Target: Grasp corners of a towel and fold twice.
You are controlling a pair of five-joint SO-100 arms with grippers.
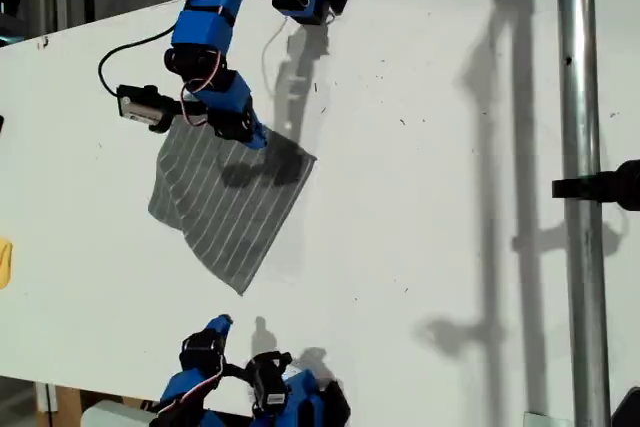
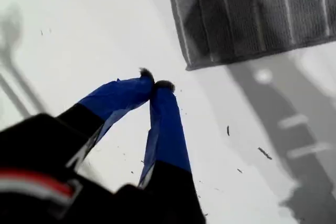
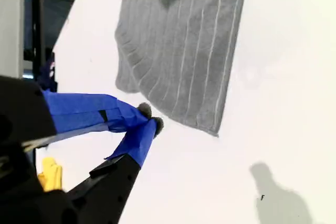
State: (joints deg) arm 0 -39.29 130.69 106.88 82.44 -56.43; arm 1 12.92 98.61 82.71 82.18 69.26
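Note:
The grey white-striped towel (image 1: 225, 212) lies flat on the white table (image 1: 420, 247), turned like a diamond in the exterior view, with its edge toward that view's left rumpled. My first gripper (image 1: 255, 135) hangs at the towel's upper edge, shut on nothing. In the first wrist view its gripper (image 2: 155, 85) meets over bare table just short of a towel (image 2: 252, 14) corner (image 2: 190, 66). My second gripper (image 1: 220, 324), at the bottom of the exterior view, is below the towel's lowest corner (image 1: 240, 290). It (image 3: 149, 119) is shut and empty beside the towel (image 3: 178, 51) edge, near the corner (image 3: 214, 131).
A metal pole (image 1: 580, 147) with a black clamp (image 1: 600, 187) stands at the exterior view's right. A yellow object (image 1: 3, 262) sits at that view's left edge, also visible as a yellow object (image 3: 50, 174) in the second wrist view. Arm shadows fall across the table and towel.

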